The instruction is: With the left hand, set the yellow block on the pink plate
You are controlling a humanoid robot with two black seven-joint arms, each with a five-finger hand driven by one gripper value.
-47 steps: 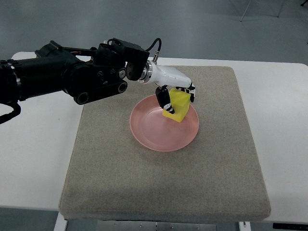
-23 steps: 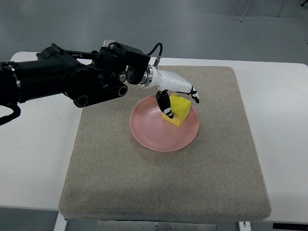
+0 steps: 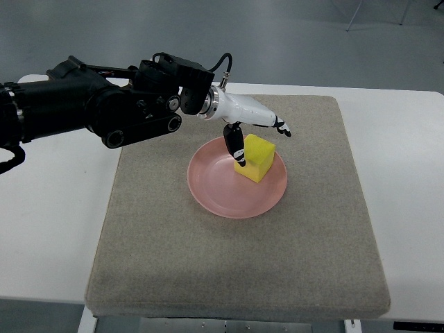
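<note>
A yellow block (image 3: 254, 158) rests in the back part of the pink plate (image 3: 222, 194), which lies on the grey mat. My left hand (image 3: 258, 136), white with black fingertips, hovers just above and behind the block. Its fingers (image 3: 281, 127) are spread straight out and its thumb (image 3: 235, 146) hangs down beside the block's left face. The hand is open and holds nothing. The black left arm (image 3: 104, 107) reaches in from the picture's left edge. No right arm shows.
The grey mat (image 3: 236, 263) covers most of the white table (image 3: 48, 208). Bare mat lies in front of and to the right of the plate. Grey floor lies beyond the table's far edge.
The left hand let go of the yellow block, which settled flat on the plate. The fingers spread and the hand lifted a little up and back.
</note>
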